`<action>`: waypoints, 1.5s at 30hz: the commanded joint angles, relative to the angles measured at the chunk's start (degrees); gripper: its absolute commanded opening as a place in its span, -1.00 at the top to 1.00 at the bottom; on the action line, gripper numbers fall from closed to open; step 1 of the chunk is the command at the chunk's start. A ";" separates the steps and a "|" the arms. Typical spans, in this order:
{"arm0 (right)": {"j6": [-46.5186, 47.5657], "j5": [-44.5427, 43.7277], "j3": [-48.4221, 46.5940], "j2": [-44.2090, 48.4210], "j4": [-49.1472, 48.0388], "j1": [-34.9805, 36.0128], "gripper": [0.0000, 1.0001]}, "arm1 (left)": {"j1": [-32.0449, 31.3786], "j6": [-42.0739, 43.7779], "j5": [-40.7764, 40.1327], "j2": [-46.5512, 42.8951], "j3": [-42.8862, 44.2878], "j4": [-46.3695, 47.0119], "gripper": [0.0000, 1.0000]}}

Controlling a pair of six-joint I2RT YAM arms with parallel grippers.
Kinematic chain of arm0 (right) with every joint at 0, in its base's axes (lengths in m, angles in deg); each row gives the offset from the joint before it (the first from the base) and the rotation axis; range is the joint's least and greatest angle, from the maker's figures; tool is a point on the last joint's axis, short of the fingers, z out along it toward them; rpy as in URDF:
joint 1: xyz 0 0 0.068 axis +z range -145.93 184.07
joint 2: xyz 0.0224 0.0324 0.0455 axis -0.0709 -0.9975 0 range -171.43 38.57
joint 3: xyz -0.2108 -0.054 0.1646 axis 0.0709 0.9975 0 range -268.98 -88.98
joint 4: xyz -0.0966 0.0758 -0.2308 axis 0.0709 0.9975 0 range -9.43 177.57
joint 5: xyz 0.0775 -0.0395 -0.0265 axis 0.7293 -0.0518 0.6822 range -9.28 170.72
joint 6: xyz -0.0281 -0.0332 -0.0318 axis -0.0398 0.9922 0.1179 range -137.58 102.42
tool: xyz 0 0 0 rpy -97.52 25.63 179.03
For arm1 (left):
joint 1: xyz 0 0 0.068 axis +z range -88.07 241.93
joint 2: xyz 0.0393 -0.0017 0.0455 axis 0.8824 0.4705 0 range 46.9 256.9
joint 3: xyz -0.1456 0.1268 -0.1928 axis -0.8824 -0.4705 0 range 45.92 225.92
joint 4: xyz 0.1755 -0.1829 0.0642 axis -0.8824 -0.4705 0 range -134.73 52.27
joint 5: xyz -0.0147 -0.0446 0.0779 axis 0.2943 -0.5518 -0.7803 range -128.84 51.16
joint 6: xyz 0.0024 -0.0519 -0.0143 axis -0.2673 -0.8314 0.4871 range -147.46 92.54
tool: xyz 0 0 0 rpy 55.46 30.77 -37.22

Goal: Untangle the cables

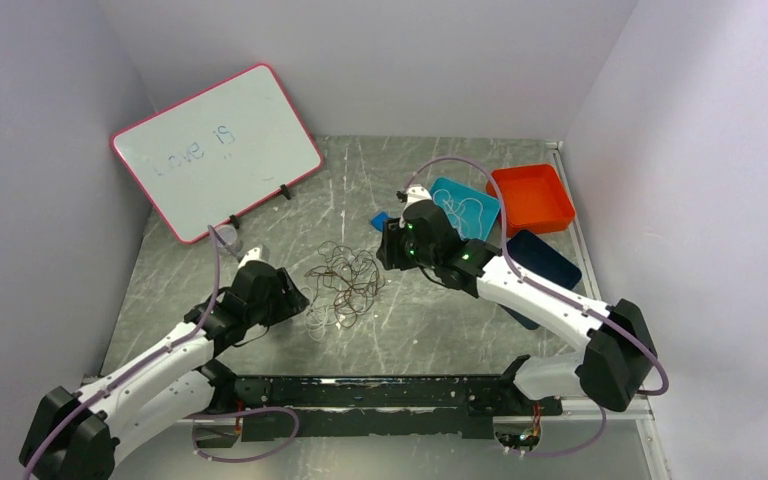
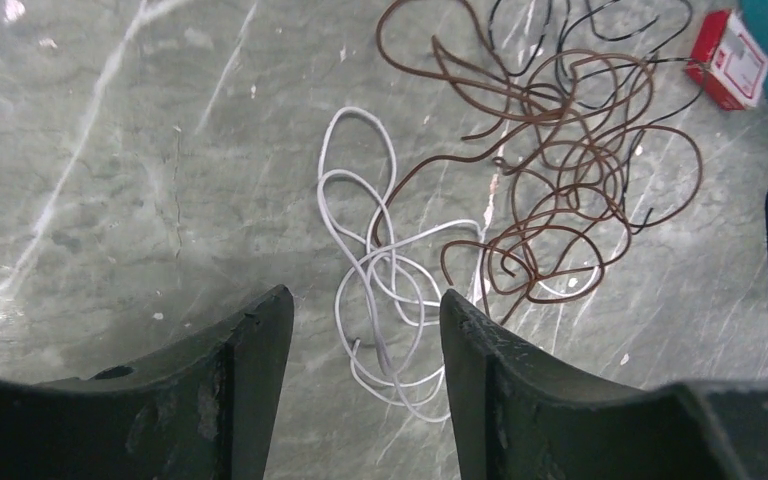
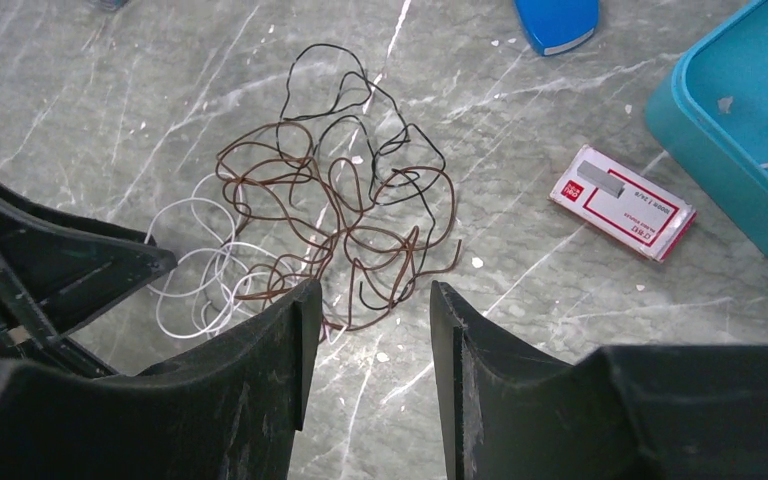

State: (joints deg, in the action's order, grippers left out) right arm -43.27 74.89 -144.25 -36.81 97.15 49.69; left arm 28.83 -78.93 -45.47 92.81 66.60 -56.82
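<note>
The cables [image 1: 343, 284] lie in a loose tangle mid-table: white loops [image 2: 380, 270] on the left side, brown loops [image 2: 560, 170] and thin black wire [image 3: 360, 100] on the right. My left gripper [image 1: 295, 300] is open and empty just left of the tangle; in the left wrist view [image 2: 365, 310] the white loops lie between and beyond its fingertips. My right gripper [image 1: 385, 250] is open and empty at the tangle's right; in the right wrist view [image 3: 370, 295] the brown loops [image 3: 340, 215] lie just ahead.
A whiteboard [image 1: 215, 150] leans at the back left. A teal tray [image 1: 465, 208], an orange tray [image 1: 532, 197] and a dark blue tray [image 1: 545, 265] sit at the right. A red-white staple box [image 3: 622, 201] and a blue object [image 3: 557, 22] lie near the tangle.
</note>
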 commanded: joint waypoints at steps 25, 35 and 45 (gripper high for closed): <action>-0.53 -4.76 4.97 7.26 -4.39 0.31 0.04 | -0.30 1.48 0.72 2.13 3.46 1.57 0.86; 2.81 -11.05 10.12 15.46 -13.17 0.34 -0.11 | -0.26 13.19 4.30 1.53 11.10 -1.46 0.86; 14.87 -5.53 16.61 22.43 -29.58 0.20 -0.25 | -0.25 25.76 10.94 0.68 21.85 -4.55 0.86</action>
State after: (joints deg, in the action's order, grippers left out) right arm -34.99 65.36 -129.97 -17.16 76.95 49.69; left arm 28.83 -60.08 -39.06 94.58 83.26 -59.09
